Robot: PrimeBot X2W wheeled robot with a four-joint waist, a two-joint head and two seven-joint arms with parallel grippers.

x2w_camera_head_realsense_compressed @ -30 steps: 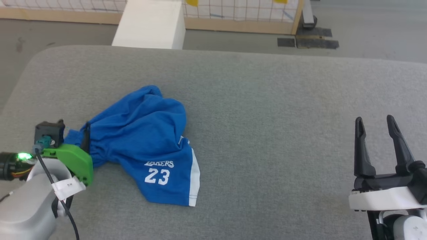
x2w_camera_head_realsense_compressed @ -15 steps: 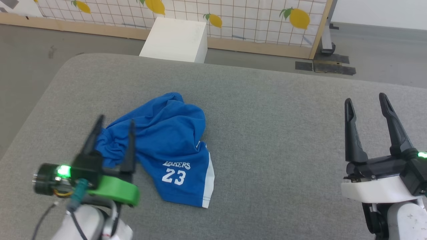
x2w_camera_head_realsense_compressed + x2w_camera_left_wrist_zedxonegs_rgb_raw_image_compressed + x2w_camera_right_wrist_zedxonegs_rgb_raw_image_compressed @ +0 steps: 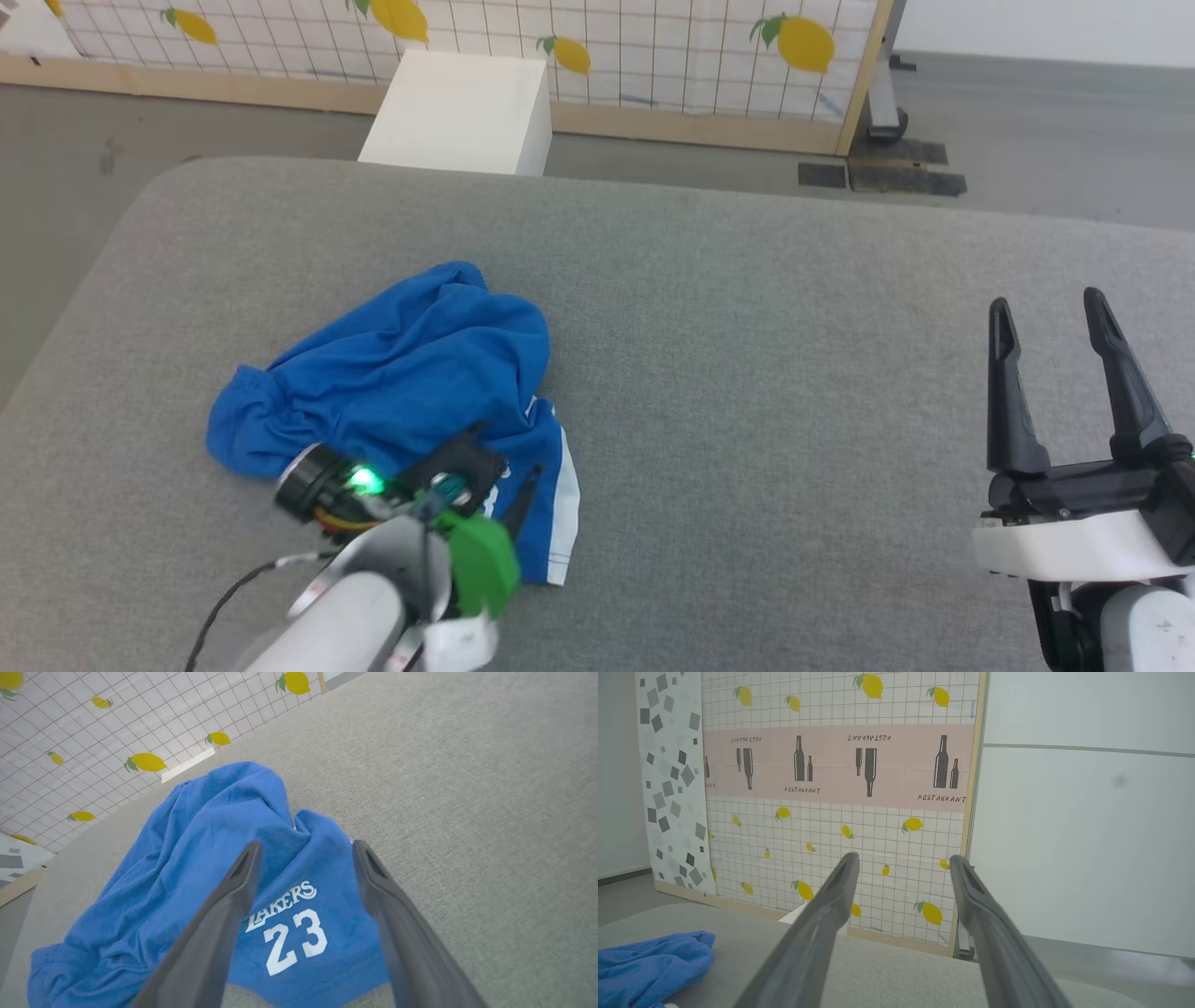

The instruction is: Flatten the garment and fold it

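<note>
Bright, even, diffuse indoor light, with a soft, faint shadow under the shorts [image 3: 401, 373]. The left wrist view bends the wall grid [image 3: 70, 742] toward its edges; the fingers [image 3: 210, 933] of the left claw [image 3: 306, 843] look soft.

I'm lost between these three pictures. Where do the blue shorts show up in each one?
Head view: the blue shorts lie crumpled left of centre on the grey cushion.
Left wrist view: they spread across the centre and lower left, "LAKERS 23" print facing up.
Right wrist view: a blue corner at the bottom left.
Shared landmark: the lemon-patterned grid panel behind the cushion, in all three.
</note>
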